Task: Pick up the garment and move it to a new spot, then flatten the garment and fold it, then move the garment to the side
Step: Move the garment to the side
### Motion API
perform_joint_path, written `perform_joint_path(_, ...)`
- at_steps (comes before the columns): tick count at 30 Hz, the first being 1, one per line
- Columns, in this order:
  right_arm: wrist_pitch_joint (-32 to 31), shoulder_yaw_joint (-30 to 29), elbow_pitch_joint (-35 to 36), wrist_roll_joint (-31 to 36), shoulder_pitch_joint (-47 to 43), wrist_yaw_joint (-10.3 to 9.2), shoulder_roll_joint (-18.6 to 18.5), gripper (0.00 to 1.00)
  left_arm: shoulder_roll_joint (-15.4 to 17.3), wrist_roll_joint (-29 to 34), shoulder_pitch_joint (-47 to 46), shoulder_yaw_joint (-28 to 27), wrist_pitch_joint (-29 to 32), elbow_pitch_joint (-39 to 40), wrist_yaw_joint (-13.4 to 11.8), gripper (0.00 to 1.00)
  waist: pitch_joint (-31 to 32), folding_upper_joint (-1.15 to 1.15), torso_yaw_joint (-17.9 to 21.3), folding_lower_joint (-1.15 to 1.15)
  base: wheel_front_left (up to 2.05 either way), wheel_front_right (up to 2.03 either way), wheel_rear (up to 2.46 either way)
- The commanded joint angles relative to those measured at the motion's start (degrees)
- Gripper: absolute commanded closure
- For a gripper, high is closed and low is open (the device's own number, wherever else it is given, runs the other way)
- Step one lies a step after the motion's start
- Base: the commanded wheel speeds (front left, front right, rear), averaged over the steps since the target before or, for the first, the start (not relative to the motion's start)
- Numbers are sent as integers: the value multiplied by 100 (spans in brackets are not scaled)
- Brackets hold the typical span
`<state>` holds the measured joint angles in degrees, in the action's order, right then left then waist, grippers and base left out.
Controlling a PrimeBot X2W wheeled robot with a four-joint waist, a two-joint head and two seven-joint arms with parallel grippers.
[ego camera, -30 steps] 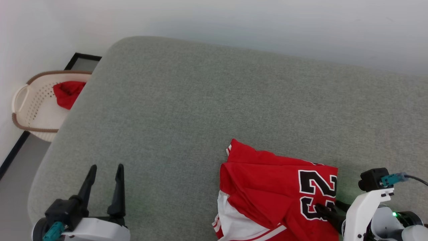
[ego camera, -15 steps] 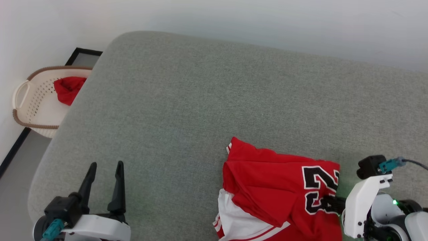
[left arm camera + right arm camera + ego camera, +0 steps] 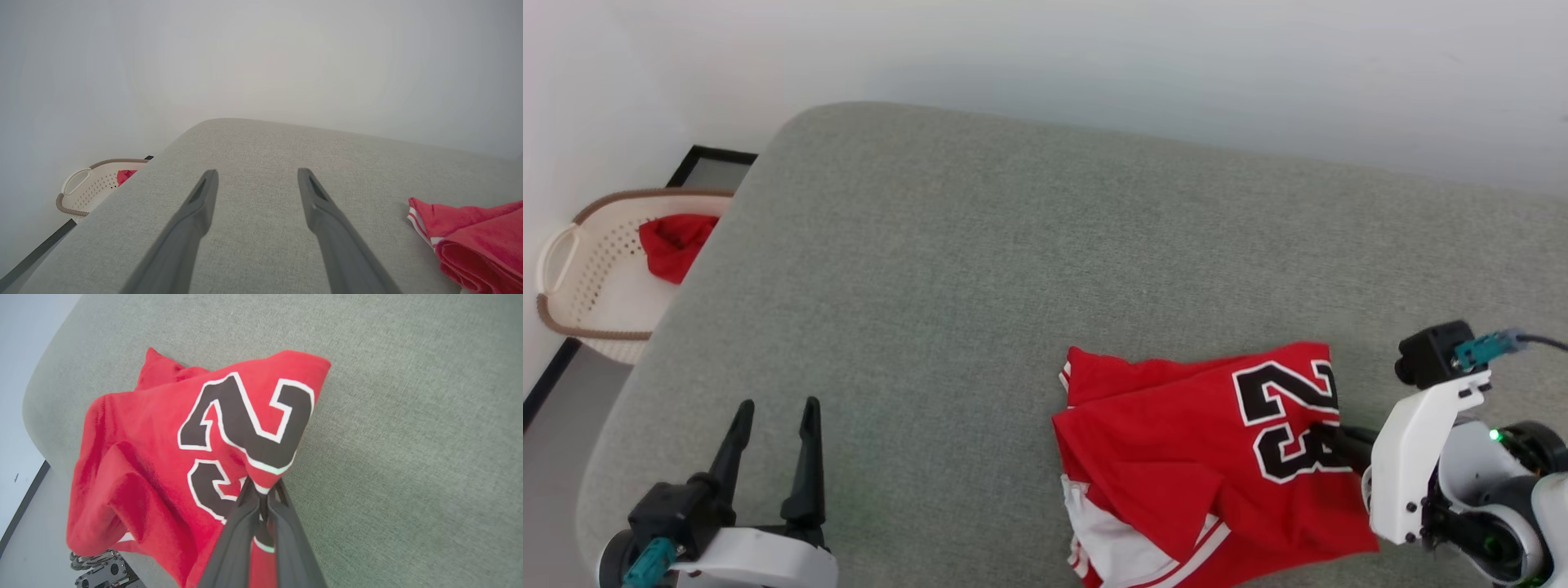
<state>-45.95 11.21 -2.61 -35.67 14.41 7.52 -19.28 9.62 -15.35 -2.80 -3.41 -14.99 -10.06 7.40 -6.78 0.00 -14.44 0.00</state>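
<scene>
The garment (image 3: pixel 1176 445), a red jersey with a black white-outlined "23" and white striped sleeves, lies crumpled on the grey cushion (image 3: pixel 1013 269) at the lower right. My right gripper (image 3: pixel 1327 437) is shut on the garment's right edge by the number, lifting that part. The right wrist view shows the dark fingers (image 3: pixel 245 522) pinching a fold of the garment (image 3: pixel 163 457) just below the "2". My left gripper (image 3: pixel 776 408) stands open at the lower left above bare cushion. Between its spread fingers (image 3: pixel 196 212) is only cushion, and the garment's edge (image 3: pixel 470 228) shows at the right.
A cream perforated laundry basket (image 3: pixel 572 278) sits on the floor off the cushion's left edge, with a small plain red cloth (image 3: pixel 670 242) in it. A pale wall runs behind the cushion. The cushion's rounded left edge drops to the floor.
My right gripper has closed on the garment's edge and raised it up and back. The "23" part has lifted and the cloth has shifted. The head camera has moved slightly. The left gripper stays open.
</scene>
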Motion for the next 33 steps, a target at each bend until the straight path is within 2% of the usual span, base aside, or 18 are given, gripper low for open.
perform_joint_path(1,-46,-20,110,-37,118,-6,-64,100,28,43,47,2,-20,20,16,0,61,0,73,0,0,0,0)
perform_joint_path(8,-88,-72,304,2,337,-6,-263,100,16,135,-47,44,-20,73,16,0,71,0,273,0,0,0,0)
perform_joint_path(18,185,-108,187,15,815,-6,-733,100,30,206,-334,154,-19,144,16,0,-138,0,889,0,0,0,0)
perform_joint_path(25,557,31,-97,-39,1207,-6,-1168,100,127,253,-562,210,-19,213,16,0,-430,0,1469,0,0,0,0)
perform_joint_path(33,1265,280,-615,-65,1712,-6,-1691,100,270,285,-895,304,-19,274,17,0,-785,0,2015,0,0,0,0)
